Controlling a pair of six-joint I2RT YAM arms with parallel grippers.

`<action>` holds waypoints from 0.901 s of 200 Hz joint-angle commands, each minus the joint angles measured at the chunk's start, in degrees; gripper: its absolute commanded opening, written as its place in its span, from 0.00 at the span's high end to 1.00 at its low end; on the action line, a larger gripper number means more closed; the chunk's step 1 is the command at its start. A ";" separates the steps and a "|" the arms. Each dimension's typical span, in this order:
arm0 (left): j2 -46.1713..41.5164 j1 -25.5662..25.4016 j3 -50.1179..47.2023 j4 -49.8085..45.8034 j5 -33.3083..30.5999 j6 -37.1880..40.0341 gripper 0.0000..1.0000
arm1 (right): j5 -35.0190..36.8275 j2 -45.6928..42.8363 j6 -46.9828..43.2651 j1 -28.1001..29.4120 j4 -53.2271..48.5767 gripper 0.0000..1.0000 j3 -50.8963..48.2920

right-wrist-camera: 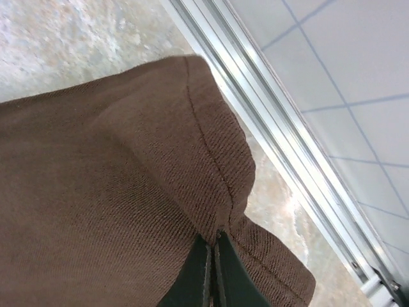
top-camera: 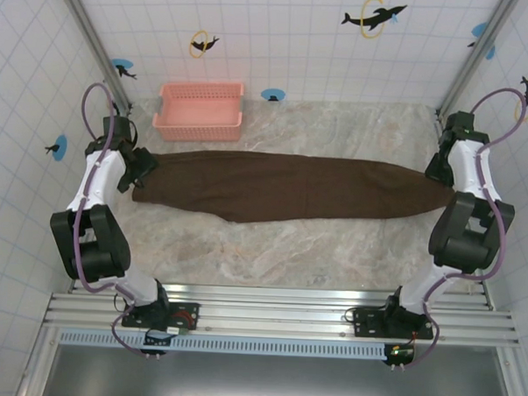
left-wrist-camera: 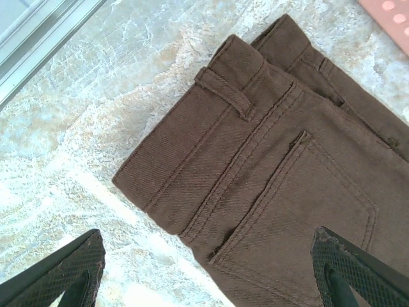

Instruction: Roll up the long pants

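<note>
No readable text, labels, brands or numbers appear on anything.

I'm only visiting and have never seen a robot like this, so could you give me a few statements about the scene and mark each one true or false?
1. The long pants lie stretched out across the table, not yet rolled. True.
2. The left gripper is clamped on the waistband. False: its fingers stand wide apart over the waist end and hold nothing.
3. The right gripper has its fingers pressed together on the cloth at the leg end. True.
4. The pants lie inside the pink basket. False: the basket stands on the table behind them, near the far wall.
5. The waist end is on the right arm's side. False: the waistband lies by the left arm.
</note>
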 commanded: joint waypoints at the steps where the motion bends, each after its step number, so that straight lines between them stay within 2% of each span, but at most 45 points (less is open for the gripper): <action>1: -0.76 0.37 1.90 -1.87 1.40 2.05 0.15 | 8.30 -5.63 -0.94 0.23 -2.40 1.00 0.16; 31: -0.78 0.37 1.83 -1.99 2.05 2.65 0.16 | 17.10 -10.00 -1.80 -0.20 -5.17 1.00 0.67; 74: -0.94 0.36 0.97 -2.00 2.31 3.37 0.16 | 24.12 -14.04 -2.00 -0.53 -9.47 1.00 3.65; 102: -1.31 0.37 -0.06 -1.56 3.26 3.09 0.16 | 24.14 -17.87 -1.15 0.13 -10.69 1.00 2.42; 115: -1.65 0.25 -0.52 -1.31 3.65 2.96 0.17 | 21.52 -19.78 -0.25 1.39 -10.60 1.00 0.88; 137: -1.95 0.26 -1.06 -0.78 3.98 3.13 0.16 | 19.15 -22.37 1.28 9.05 -9.22 1.00 -1.72; 180: -1.10 0.21 -0.47 -0.63 4.59 4.20 0.16 | 22.41 -22.42 4.42 32.77 -2.48 1.00 -1.38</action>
